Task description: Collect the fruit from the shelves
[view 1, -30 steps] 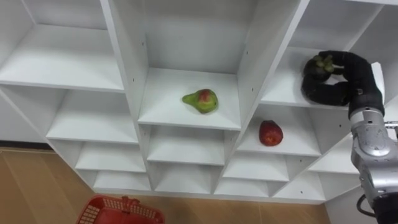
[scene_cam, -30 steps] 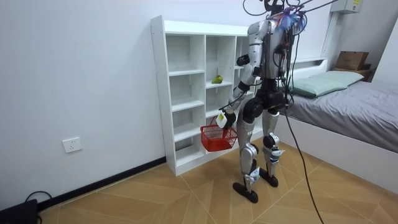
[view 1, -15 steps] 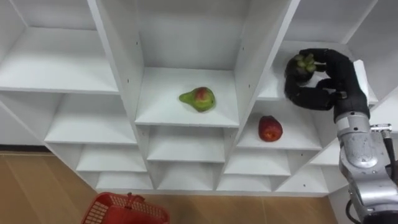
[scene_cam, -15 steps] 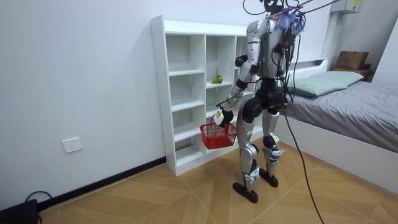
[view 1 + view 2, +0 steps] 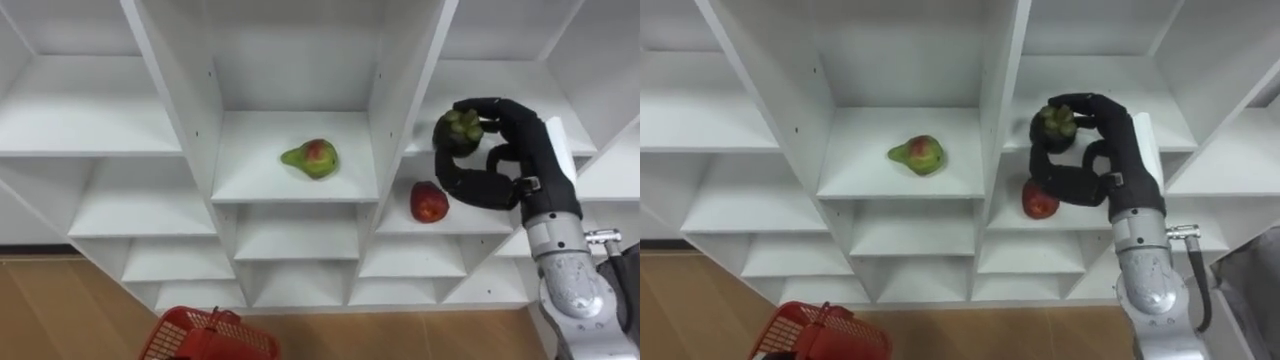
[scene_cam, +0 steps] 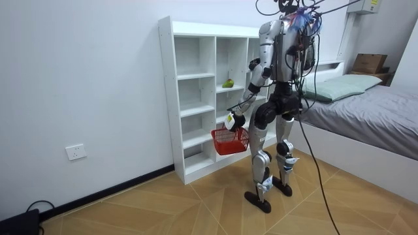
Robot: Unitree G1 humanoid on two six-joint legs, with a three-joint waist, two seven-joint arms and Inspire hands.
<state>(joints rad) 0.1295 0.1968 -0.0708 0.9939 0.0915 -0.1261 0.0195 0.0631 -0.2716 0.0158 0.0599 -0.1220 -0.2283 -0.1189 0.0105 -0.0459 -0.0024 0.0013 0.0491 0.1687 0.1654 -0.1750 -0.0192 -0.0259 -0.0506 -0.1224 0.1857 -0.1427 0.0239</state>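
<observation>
While right hand (image 5: 520, 160) curls round one dark fruit (image 5: 457, 128) — one pear (image 5: 311, 157), one apple (image 5: 429, 203) shelved.

Smooth matt white closet (image 5: 90, 110), red plastic basket (image 5: 205, 338)

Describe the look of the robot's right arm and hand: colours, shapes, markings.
The right hand is black, with thick, segmented black fingers and a small white tag at its back. Below the wrist the forearm is a rounded silver-grey metal shell, with a dark cable looping alongside it.
</observation>
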